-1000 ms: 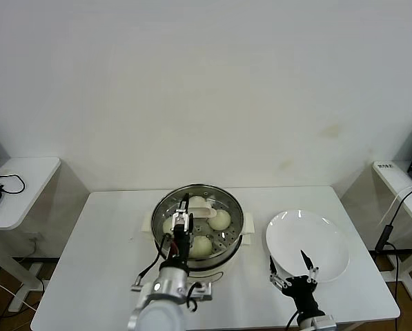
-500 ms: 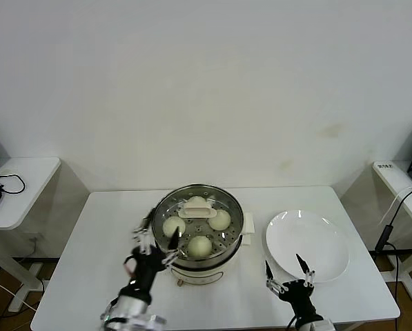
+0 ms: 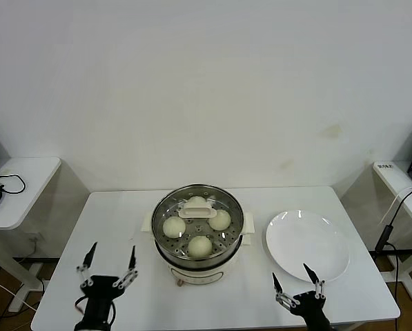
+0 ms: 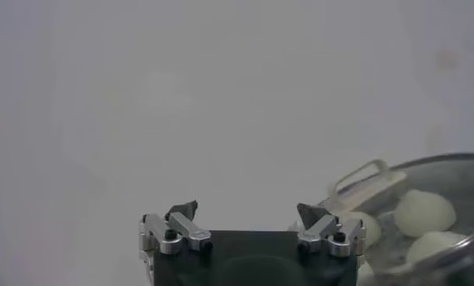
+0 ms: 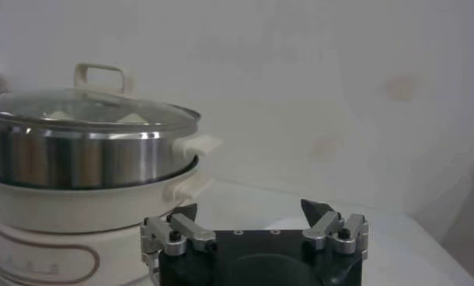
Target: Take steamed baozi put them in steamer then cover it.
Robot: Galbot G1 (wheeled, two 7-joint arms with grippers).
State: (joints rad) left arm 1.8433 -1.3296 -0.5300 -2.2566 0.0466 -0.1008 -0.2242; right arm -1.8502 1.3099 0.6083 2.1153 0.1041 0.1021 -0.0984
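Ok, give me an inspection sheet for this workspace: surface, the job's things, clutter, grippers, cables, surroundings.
Surface: white table, no spills seen.
Job's things: steamer at table centre, four buns inside, glass lid seated on top, handle centred.
Clutter: white plate with nothing on it, on the steamer's right side.
Grippers: left gripper open, holding nothing, over the near left part of the table; right gripper open, holding nothing, at the plate's near edge.
Cables: black cable on the left side table; another hanging off the right side table.
Surroundings: plain white wall; white side tables at both sides, a dark device on the left one and the edge of a screen on the right one.
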